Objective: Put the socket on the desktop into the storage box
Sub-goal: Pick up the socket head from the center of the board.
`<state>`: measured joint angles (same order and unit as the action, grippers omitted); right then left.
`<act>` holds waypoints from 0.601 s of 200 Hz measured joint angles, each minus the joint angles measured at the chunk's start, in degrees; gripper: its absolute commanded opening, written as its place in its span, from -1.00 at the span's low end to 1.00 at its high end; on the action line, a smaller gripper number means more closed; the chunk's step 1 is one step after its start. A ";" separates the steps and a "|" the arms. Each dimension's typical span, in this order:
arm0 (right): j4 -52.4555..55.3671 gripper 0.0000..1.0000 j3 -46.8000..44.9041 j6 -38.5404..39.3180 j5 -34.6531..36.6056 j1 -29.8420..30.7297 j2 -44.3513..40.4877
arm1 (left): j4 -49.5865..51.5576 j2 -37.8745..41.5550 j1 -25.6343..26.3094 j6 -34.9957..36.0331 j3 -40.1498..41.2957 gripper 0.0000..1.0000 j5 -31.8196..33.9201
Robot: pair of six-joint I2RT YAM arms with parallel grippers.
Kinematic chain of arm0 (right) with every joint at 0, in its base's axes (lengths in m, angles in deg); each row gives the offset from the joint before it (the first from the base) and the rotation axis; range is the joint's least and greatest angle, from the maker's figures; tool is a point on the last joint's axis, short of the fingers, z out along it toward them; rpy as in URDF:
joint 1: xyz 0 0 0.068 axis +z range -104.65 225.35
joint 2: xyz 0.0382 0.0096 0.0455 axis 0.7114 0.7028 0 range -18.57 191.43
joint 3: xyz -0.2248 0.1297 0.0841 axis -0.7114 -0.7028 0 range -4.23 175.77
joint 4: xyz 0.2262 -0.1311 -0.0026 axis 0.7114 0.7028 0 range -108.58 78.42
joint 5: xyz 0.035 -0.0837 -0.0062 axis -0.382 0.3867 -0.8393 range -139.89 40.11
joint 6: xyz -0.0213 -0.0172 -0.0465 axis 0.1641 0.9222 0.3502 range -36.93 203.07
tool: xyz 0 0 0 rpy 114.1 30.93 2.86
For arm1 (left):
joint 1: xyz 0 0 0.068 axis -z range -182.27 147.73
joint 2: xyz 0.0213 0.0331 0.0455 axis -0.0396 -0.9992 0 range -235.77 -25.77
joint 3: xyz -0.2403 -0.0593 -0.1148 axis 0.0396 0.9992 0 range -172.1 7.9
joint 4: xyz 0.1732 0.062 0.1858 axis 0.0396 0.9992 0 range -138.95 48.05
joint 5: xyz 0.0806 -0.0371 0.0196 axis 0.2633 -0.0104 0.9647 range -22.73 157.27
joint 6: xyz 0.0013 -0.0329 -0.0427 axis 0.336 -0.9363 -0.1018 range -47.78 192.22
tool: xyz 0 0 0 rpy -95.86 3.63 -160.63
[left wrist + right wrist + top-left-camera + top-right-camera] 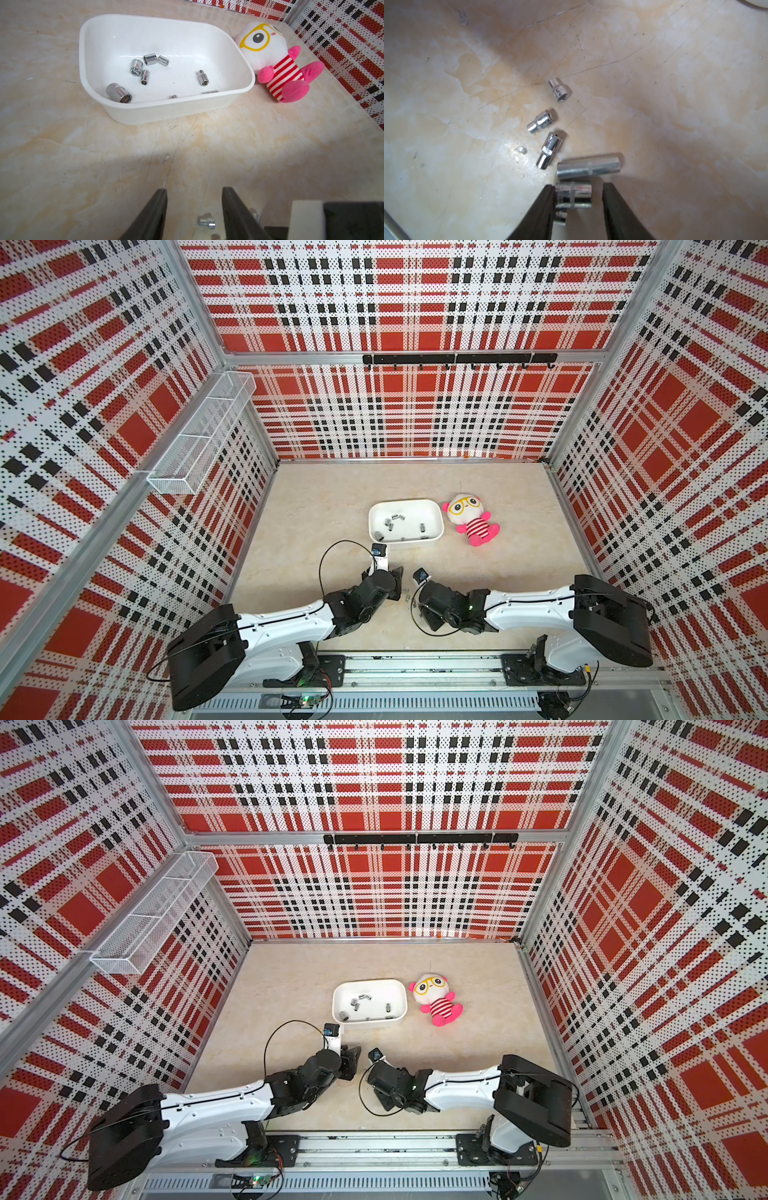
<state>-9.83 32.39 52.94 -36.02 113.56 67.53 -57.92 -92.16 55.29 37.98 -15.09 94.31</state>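
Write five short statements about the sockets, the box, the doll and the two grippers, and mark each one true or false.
1. The storage box holds several sockets. True.
2. The plush doll lies inside the box. False: it lies on the table beside the box.
3. The right gripper has a socket between its fingers. True.
4. The table is bare of sockets. False: a long socket and smaller ones lie loose on it.
5. The left gripper grips a socket. False: its fingers stand apart, gripping nothing.
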 measured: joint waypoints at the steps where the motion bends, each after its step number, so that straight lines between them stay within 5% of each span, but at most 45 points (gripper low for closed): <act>1: 0.00 -0.16 0.00 0.00 0.00 0.00 0.02 | -0.02 -0.02 0.00 0.00 0.00 -0.03 0.00; 120: 0.90 -0.40 0.02 -0.15 0.46 0.00 0.35 | 0.00 -0.07 0.00 0.00 0.00 -0.03 -0.04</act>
<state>-8.93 32.42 52.78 -35.56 113.56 67.88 -57.92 -92.23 55.29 37.98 -15.09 94.27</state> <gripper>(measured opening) 0.316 0.485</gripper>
